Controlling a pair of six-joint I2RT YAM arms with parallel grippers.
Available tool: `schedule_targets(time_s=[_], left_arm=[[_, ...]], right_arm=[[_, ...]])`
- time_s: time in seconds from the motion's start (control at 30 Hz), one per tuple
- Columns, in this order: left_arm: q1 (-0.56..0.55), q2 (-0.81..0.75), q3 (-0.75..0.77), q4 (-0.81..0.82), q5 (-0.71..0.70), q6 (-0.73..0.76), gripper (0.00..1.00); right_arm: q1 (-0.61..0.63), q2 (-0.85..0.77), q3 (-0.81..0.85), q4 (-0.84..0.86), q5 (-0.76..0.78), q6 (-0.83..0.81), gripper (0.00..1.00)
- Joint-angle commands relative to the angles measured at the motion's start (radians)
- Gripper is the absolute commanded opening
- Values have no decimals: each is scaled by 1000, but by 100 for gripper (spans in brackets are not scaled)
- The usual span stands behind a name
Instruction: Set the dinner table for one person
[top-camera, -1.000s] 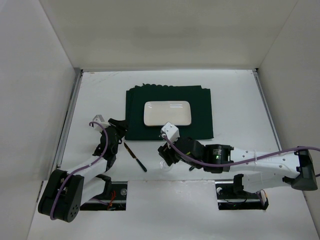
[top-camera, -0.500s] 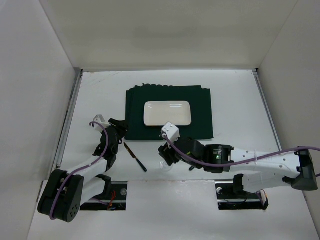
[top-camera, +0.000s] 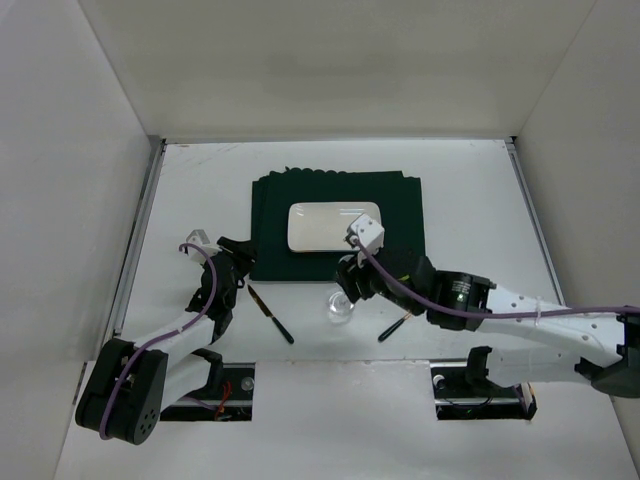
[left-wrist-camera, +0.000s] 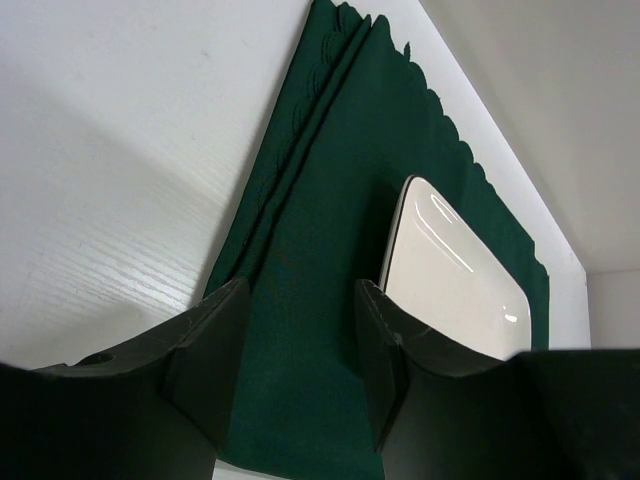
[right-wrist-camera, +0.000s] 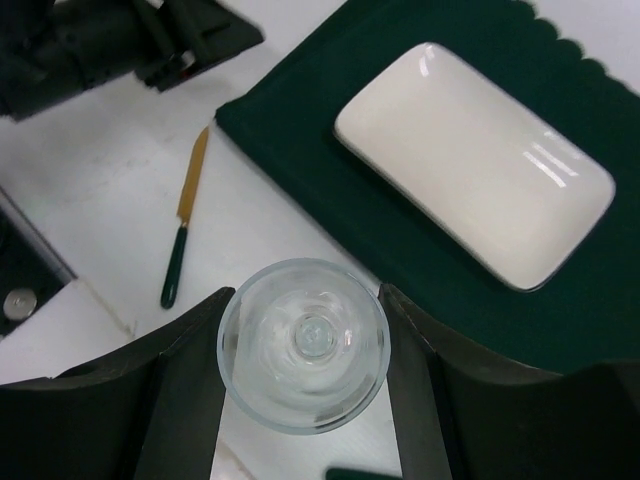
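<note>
We see the dinner table (top-camera: 200, 200) filling the lower middle of the top view, white and bare apart from a dark green mat (top-camera: 270, 210) at the centre of the frame. A white rectangular plate (top-camera: 334, 226) lies on that mat. The left gripper (top-camera: 240, 258) sits just off the mat's lower left corner. In its wrist view its fingers (left-wrist-camera: 210, 350) stand apart with only mat and plate between them, so it is partly open and holds nothing. The right gripper (right-wrist-camera: 305, 295) is below the plate, near the mat's lower edge. In its wrist view we look straight down into a clear wine glass (right-wrist-camera: 303, 342), whose rim meets the inner face of both fingers (right-wrist-camera: 190, 400) — it is clamped on the glass. From above, the glass (top-camera: 339, 305) shows just below the mat's lower edge, over the white tabletop. A knife (top-camera: 270, 313) with a gold blade and a dark handle lies to the lower left of the glass, well apart from it. A dark-handled utensil (top-camera: 395, 326) lies to the glass's right, partly under the right arm — we cannot tell what kind.
</note>
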Motion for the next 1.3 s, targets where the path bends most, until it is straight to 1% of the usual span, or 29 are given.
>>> schedule_targets(time_s=[0.0,0.13,0.27,0.43,0.63,0.73,0.9,1.0,1.27], left_arm=[[-6,-4,15,40,-18,17,44],[-7,-1,17,43,-18,14,44],[-7,-4,15,43,-18,11,44],[-15,8,17,44,-18,8,44],[-13,5,17,46,-18,8,44],[-13,7,17,46,-18,8,44],[-15,8,17,46,-18,8,44],[-15,10,17,46,-18,8,44],[-16,12,17,46,-18,8,44]], right_arm=[[-77,-53,106,108,-27,-63,55],[-191,-76,158,150,-65,-95,55],[-344,-56,206,162,-120,-109,55],[-514,36,275,179,-129,-120,55],[-750,165,362,214,-162,-97,54],[-836,244,418,216,-166,-78,55],[-887,365,470,231,-168,-83,55],[-904,422,496,268,-163,-77,55],[-926,556,566,309,-145,-65,55]])
